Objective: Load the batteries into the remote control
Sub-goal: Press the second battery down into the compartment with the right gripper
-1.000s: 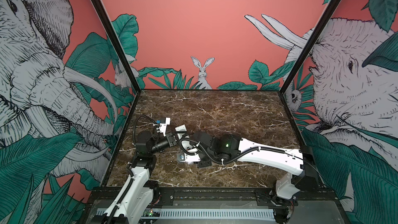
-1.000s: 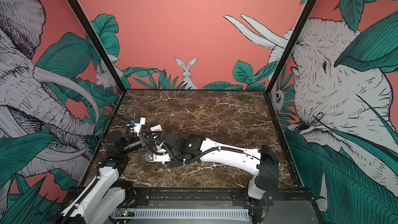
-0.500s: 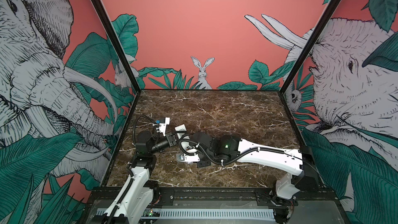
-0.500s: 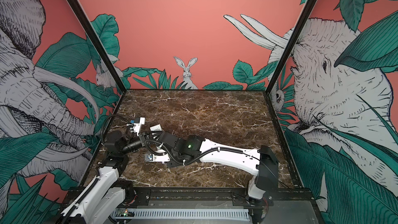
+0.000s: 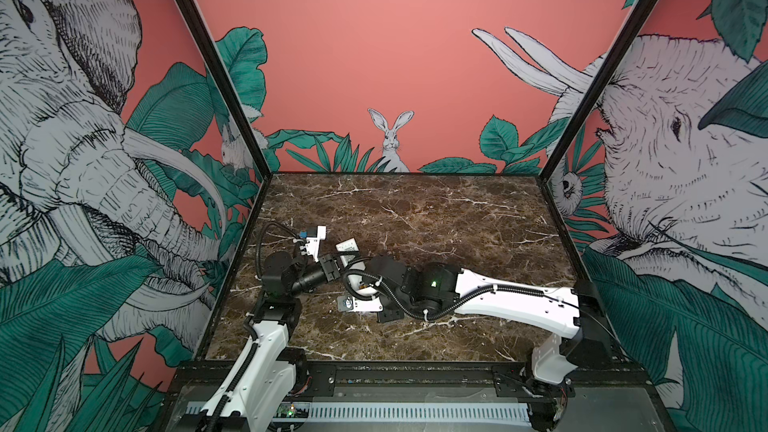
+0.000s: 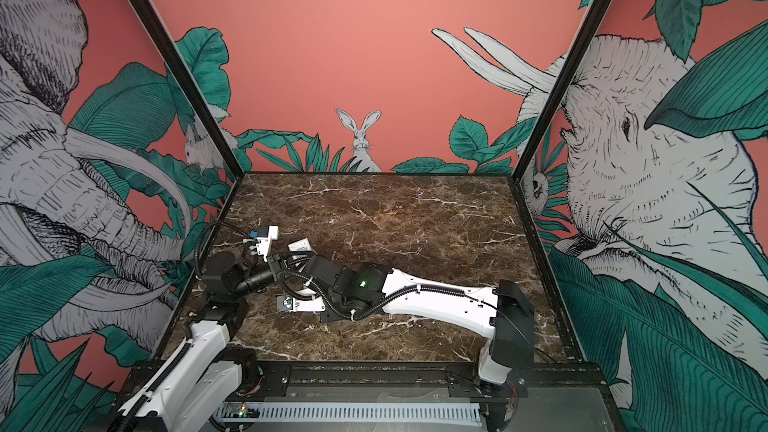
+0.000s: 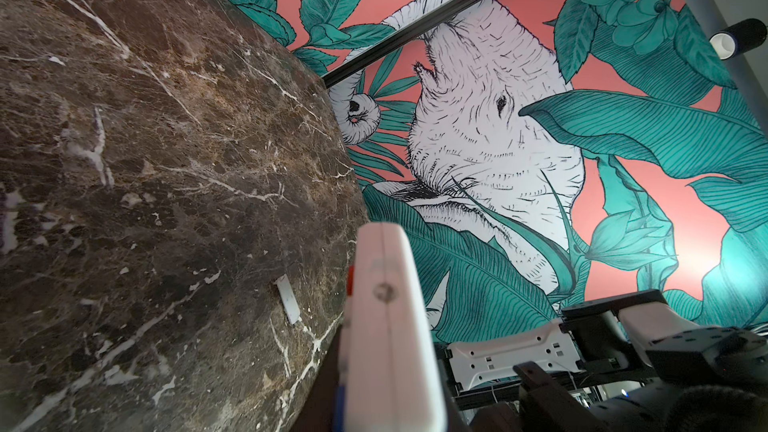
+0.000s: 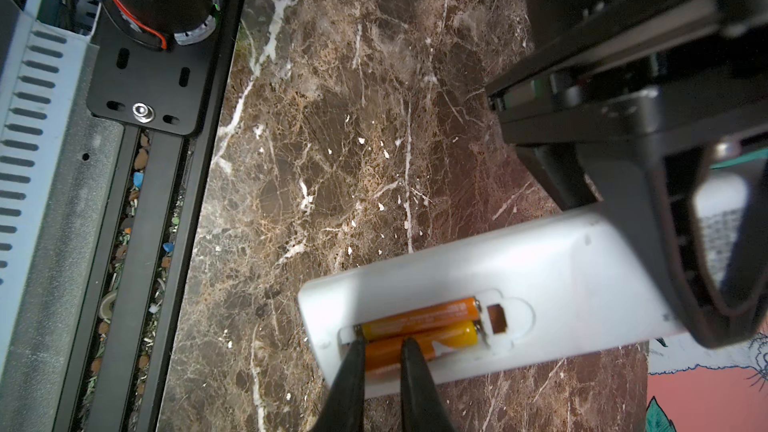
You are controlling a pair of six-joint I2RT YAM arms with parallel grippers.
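Nearest to the right wrist camera, the right gripper [image 8: 383,353] has its two dark fingertips a little apart on the nearer of the two batteries [image 8: 422,317]. One tip sits at that cell's end and the second on its top, so it cannot be told whether they pinch it or only press it down. Both orange cells lie side by side inside the open compartment [image 8: 515,315] in the plain back of the remote control [image 8: 561,268]. Whether the nearer one is fully seated, the picture does not show. The remote seems to be lifted off the marble table [image 8: 353,118], with its back toward that camera, and at its other end the left gripper [image 8: 648,255] is clenched around it. Farther off, in the left wrist view, a small white flat piece [image 7: 289,299] lies alone on the table; it is probably the compartment's cover. So the loading looks almost finished: what is left is to seat the nearer cell and, likely, to put the cover back. Against the earlier top views very little differs. The left arm and the remote's far end [image 5: 347,247] stand in the same place, and the right arm's wrist has shifted only slightly toward the left arm.
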